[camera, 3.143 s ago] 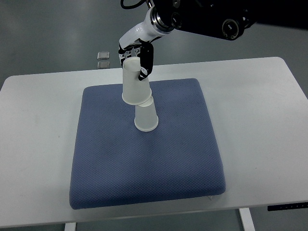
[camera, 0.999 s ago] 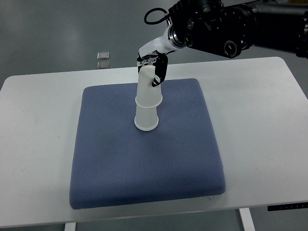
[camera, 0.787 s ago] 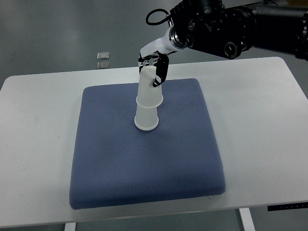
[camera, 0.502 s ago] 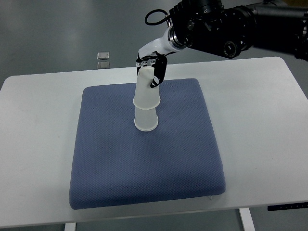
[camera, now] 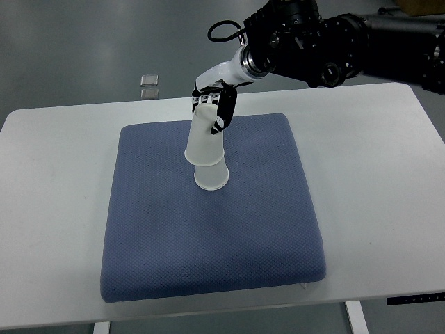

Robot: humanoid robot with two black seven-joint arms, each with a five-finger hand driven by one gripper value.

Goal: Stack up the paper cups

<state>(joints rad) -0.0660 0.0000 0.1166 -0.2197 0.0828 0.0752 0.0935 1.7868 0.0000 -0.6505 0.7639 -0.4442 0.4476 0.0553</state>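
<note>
the right hand [camera: 211, 103] reaches in from the top right, its fingers [camera: 224, 111] wrapped round the closed end of an upturned top cup [camera: 204, 136]. that cup sits tilted over the bottom cup [camera: 211, 177], which stands mouth-down near the middle of the blue pad [camera: 208, 264] on the white table [camera: 375, 174]. two small squares [camera: 149, 85] lie on the floor beyond the table.

Most of the lower cup [camera: 211, 178] under the upper cup [camera: 206, 139]; right arm [camera: 361, 45] cut off at the edge
</note>
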